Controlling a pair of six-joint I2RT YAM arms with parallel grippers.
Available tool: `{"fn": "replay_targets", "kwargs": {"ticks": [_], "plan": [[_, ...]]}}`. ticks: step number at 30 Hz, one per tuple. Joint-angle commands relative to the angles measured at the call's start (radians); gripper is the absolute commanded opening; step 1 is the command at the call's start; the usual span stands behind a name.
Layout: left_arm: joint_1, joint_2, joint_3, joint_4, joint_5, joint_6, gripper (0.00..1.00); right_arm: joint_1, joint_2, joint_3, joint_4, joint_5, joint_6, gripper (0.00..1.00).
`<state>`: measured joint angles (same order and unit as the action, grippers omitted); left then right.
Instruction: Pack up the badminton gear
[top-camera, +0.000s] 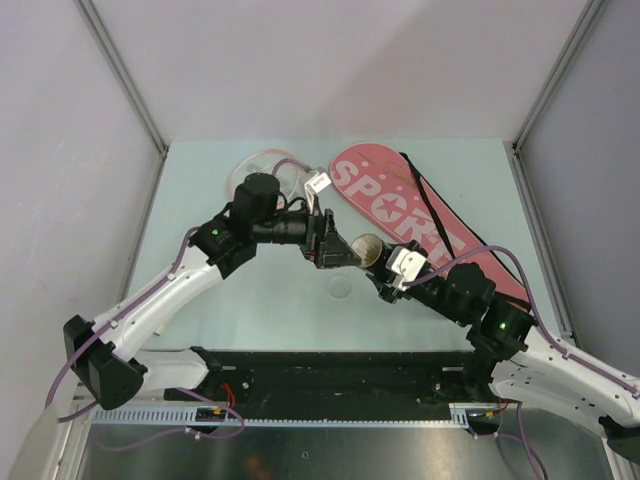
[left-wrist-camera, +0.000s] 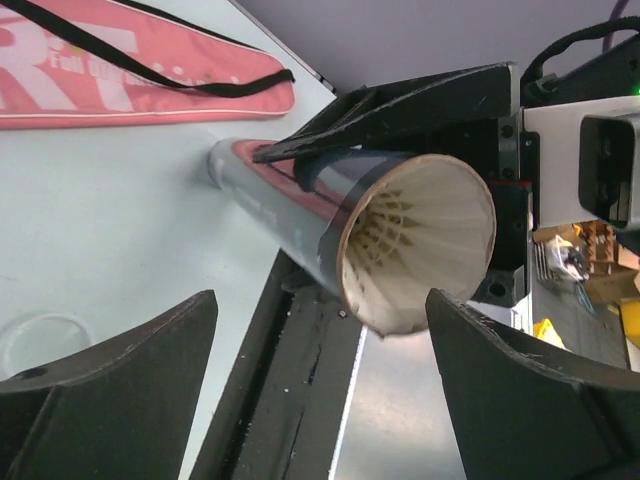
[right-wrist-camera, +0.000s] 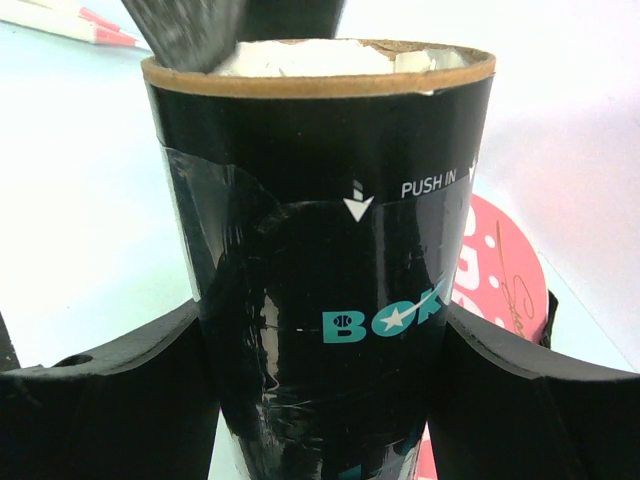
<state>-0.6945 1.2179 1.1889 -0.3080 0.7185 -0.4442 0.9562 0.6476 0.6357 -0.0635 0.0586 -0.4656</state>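
Tube (right-wrist-camera: 320, 250) is pinched in my right gripper (right-wrist-camera: 320, 400), tilted so its open mouth faces my left gripper (left-wrist-camera: 320, 310), which hangs spread and empty; one shuttlecock (left-wrist-camera: 415, 235) already sits inside the rim, skirt outward.

your top external view looks steeply down from above and behind the arm bases, far enough off to take in the whole pale green tabletop (top-camera: 200, 180). your left wrist view rides behind the left tool (left-wrist-camera: 320, 300) and faces, from close by, straight into the open mouth of the long black cylindrical tube (left-wrist-camera: 280, 215). your right wrist view sits behind the right tool (right-wrist-camera: 320, 320), pressed near that tube's side wall, which fills the frame's middle. all three views share the tube and the long pink racket cover (right-wrist-camera: 500, 270).
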Motion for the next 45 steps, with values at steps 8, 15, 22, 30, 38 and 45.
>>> {"fn": "replay_targets", "kwargs": {"ticks": [8, 15, 22, 30, 38, 45], "plan": [[-0.075, 0.100, 0.089, -0.003, -0.122, -0.014, 0.70, 0.065, 0.012, 0.012, 0.047, -0.039, -0.065, 0.00], [-0.174, 0.176, 0.075, -0.013, -0.307, -0.001, 0.62, 0.096, 0.030, 0.012, 0.114, -0.042, -0.070, 0.00], [-0.165, 0.100, 0.061, -0.008, -0.387, 0.009, 0.70, 0.096, 0.038, 0.012, 0.114, -0.011, -0.088, 0.00], [0.071, -0.251, 0.021, -0.011, -0.248, 0.039, 0.96, 0.104, 0.058, 0.012, 0.036, 0.081, -0.084, 0.00], [0.098, -0.275, -0.161, -0.034, -0.356, 0.044, 0.62, 0.104, 0.043, 0.010, 0.050, 0.167, -0.015, 0.00], [0.026, -0.199, -0.213, 0.065, -0.248, 0.013, 0.73, 0.104, 0.006, 0.012, 0.010, 0.172, -0.016, 0.00]]}}
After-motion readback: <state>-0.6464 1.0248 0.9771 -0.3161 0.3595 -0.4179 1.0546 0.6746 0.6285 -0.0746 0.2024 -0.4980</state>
